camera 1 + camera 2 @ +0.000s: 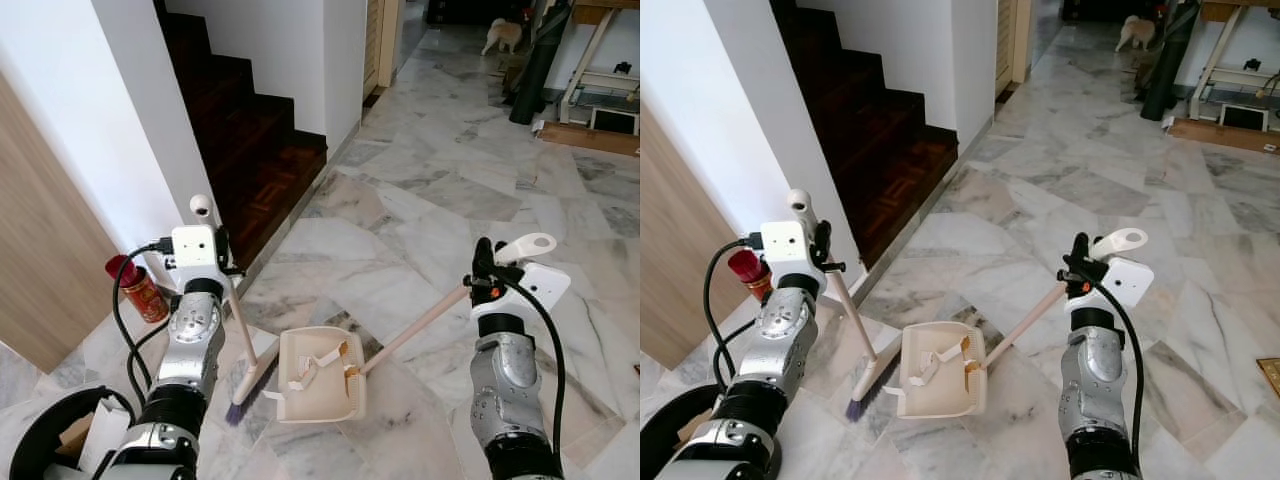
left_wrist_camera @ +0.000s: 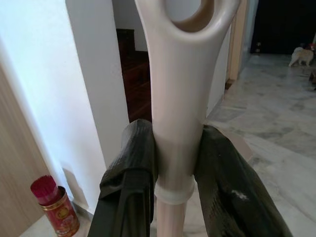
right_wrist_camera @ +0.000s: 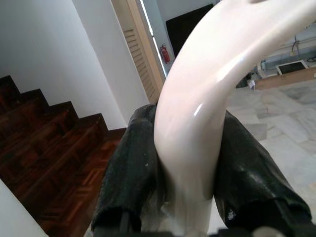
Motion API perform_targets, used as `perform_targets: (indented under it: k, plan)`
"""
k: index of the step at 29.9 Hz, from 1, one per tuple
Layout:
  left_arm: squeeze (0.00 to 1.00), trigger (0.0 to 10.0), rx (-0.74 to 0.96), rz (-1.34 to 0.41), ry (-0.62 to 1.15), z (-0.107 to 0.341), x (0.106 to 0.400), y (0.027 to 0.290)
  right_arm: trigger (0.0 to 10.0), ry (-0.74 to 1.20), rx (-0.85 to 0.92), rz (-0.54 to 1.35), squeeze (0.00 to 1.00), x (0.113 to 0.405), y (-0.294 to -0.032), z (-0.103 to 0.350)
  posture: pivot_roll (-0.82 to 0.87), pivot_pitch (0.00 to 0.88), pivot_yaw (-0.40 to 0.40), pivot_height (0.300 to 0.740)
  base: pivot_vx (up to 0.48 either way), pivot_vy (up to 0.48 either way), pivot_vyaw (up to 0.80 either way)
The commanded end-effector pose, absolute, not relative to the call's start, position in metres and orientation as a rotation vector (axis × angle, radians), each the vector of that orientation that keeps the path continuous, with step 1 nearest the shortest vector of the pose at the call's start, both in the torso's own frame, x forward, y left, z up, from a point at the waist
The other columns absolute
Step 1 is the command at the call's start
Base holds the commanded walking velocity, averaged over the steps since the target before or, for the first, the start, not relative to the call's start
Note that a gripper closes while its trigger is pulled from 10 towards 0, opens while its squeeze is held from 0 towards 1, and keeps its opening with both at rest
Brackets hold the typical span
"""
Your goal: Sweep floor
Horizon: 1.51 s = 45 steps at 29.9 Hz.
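My left gripper (image 1: pixel 222 256) is shut on the top of a cream broom handle (image 2: pixel 177 98), just under its hanging loop. The broom slants down to its brush head (image 1: pixel 247 385), whose purple bristles rest on the marble floor. Next to the brush, on its right, a cream dustpan (image 1: pixel 322 400) lies flat on the floor with pale paper scraps (image 1: pixel 312 368) in it. Its long handle (image 1: pixel 415 328) rises to the right into my right gripper (image 1: pixel 485 268), which is shut on the curved grip (image 3: pixel 197 108).
A red tin of incense sticks (image 1: pixel 140 290) stands at the white wall's foot on the left. A black bin (image 1: pixel 45 440) sits at the lower left. Dark wooden stairs (image 1: pixel 250 130) rise behind. A dog (image 1: pixel 503 35) and furniture legs (image 1: pixel 585 70) are far back right.
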State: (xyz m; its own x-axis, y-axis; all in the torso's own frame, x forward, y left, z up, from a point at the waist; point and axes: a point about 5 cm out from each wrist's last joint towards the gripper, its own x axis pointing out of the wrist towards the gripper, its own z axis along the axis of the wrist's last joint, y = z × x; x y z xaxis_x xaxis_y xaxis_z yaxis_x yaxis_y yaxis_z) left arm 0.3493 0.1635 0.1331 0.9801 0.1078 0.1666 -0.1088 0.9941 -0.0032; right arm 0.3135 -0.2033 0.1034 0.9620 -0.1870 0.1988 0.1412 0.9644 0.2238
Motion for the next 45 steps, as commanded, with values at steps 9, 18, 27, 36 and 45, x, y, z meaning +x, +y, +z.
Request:
perform_targets:
  k: [9,18,27,36,45]
  plan:
    - [0.0,10.0,0.03,0.101,-0.244,0.146,0.348,0.165,10.0,-0.262,0.225,-0.157,0.0,0.316,-0.201,0.113,-0.06,0.004,0.078,0.74,-0.295,0.0,0.0]
    - [0.0,10.0,0.031,0.104,-0.247,0.147,0.348,0.166,10.0,-0.262,0.228,-0.157,0.0,0.316,-0.201,0.113,-0.06,0.004,0.078,0.74,-0.306,0.0,0.0]
    - [0.0,10.0,0.03,0.116,-0.248,0.147,0.348,0.167,10.0,-0.261,0.227,-0.153,0.0,0.317,-0.201,0.113,-0.06,0.0,0.072,0.74,-0.058,0.0,0.0]
    - [0.0,10.0,0.005,0.139,-0.232,0.141,0.351,0.17,10.0,-0.263,0.217,-0.119,0.0,0.324,-0.199,0.119,-0.08,0.0,0.029,0.74,0.0,0.0,0.0]
    - [0.0,10.0,-0.036,0.16,-0.219,0.133,0.348,0.163,10.0,-0.259,0.175,-0.09,0.0,0.321,-0.207,0.121,-0.1,0.0,-0.007,0.74,0.0,0.0,0.0]
